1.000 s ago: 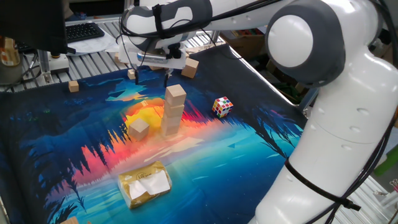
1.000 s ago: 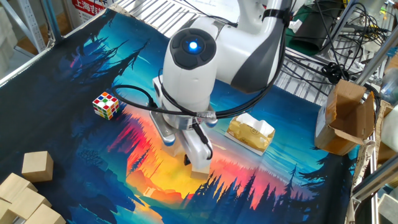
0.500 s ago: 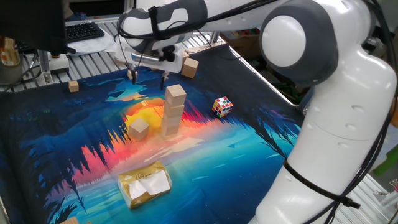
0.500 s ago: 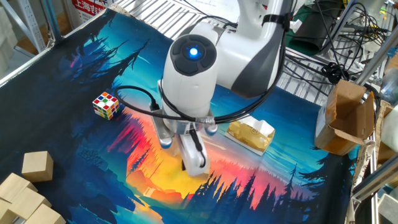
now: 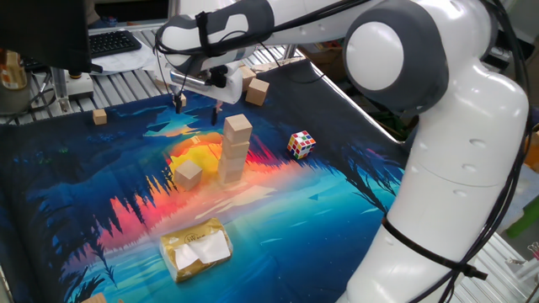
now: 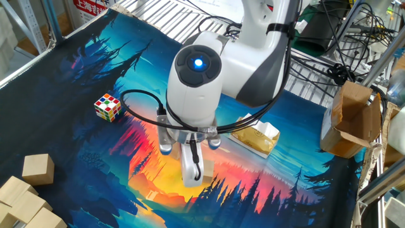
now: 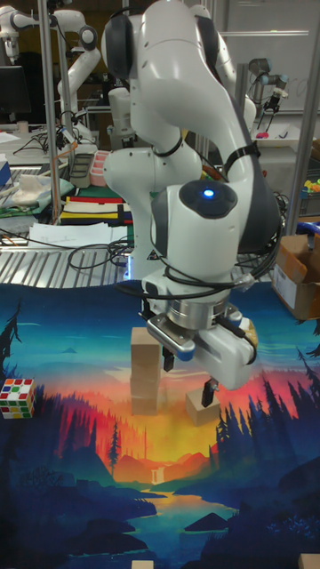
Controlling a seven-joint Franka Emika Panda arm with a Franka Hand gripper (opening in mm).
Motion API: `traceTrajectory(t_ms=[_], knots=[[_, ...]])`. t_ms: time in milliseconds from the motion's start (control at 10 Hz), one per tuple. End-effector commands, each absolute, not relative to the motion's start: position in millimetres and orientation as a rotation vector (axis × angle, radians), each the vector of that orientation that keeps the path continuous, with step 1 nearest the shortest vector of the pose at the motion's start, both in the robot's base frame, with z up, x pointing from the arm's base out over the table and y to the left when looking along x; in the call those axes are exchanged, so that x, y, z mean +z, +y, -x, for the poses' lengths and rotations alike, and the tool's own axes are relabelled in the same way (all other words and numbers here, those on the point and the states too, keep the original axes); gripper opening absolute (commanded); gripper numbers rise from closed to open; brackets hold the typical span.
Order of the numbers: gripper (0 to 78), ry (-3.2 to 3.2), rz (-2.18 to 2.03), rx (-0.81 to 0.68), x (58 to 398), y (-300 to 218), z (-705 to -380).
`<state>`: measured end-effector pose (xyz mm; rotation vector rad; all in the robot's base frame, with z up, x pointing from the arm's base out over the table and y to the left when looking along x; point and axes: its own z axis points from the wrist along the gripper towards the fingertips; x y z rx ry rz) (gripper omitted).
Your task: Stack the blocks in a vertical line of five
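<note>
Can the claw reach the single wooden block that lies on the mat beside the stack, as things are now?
Probably yes. The claw is open and empty, and the loose block lies apart from the stack with its top uncovered.

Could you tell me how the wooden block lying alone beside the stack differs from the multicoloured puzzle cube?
The lone block is plain light-tan wood, while the puzzle cube has small squares of several colours. The block lies close beside the stack; the puzzle cube sits apart on the stack's other side. The block rests flat, as does the puzzle cube. Both are cubes of similar size, lying on the printed mat.
</note>
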<state>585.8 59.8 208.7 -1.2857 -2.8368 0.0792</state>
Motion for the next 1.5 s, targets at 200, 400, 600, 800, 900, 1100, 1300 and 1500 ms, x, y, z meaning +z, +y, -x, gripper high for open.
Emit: traceTrajectory(t_ms=[200, 400, 600, 800, 900, 1100, 1300, 1500], knots=[[77.5, -2.835, 1.306, 0.082, 208.5, 61.1, -587.9], [77.5, -2.834, 1.322, 0.075, 208.5, 61.1, -587.9], [77.5, -2.845, 1.326, 0.071, 208.5, 61.1, -587.9], [77.5, -2.887, 1.278, 0.084, 208.5, 61.1, -587.9], [77.5, -2.908, 1.255, 0.08, 208.5, 61.1, -587.9], [77.5, -2.929, 1.225, 0.073, 208.5, 61.1, -587.9], [77.5, -2.91, 1.245, 0.061, 208.5, 61.1, -587.9], [77.5, -2.882, 1.293, 0.066, 210.4, 65.4, -585.0]])
